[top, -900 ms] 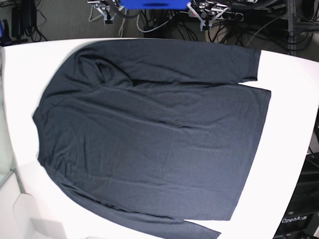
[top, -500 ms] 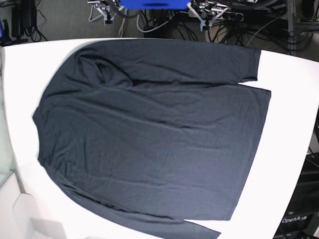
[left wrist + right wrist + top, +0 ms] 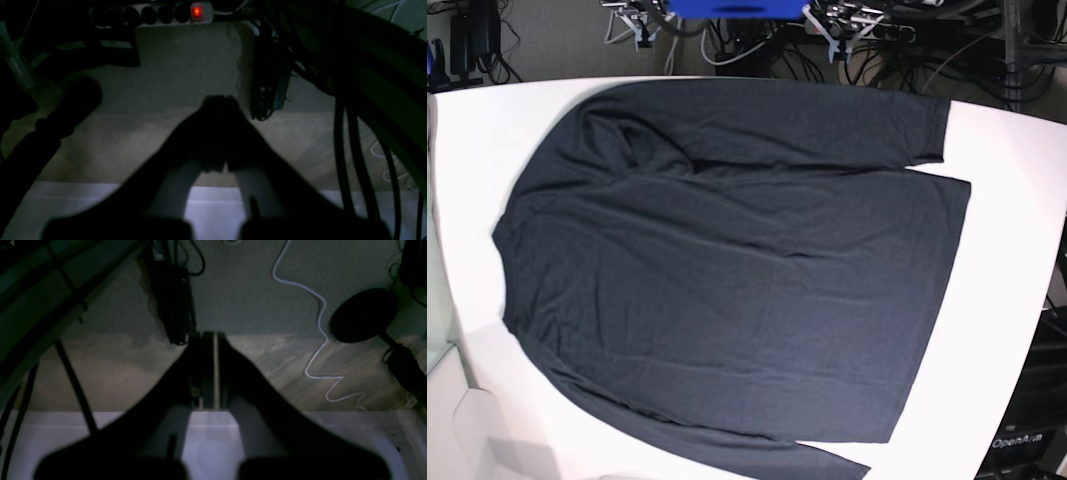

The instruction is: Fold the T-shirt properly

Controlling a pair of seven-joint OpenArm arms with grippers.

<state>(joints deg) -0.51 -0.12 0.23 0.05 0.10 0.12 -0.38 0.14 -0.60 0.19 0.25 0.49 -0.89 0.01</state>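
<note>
White table (image 3: 1017, 200), T-shirt (image 3: 737, 270) lengthwise left-right

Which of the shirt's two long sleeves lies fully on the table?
The sleeve along the far edge of the dark navy knit T-shirt shows whole on the white table, cuff included. The near sleeve runs out of the bottom of the picture.

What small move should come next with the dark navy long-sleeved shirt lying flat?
Probably open both grippers and bring them down toward the dark navy knit T-shirt. It lies spread, unfolded, on the white table; left gripper and right gripper are shut, empty, beyond the table edge.
</note>
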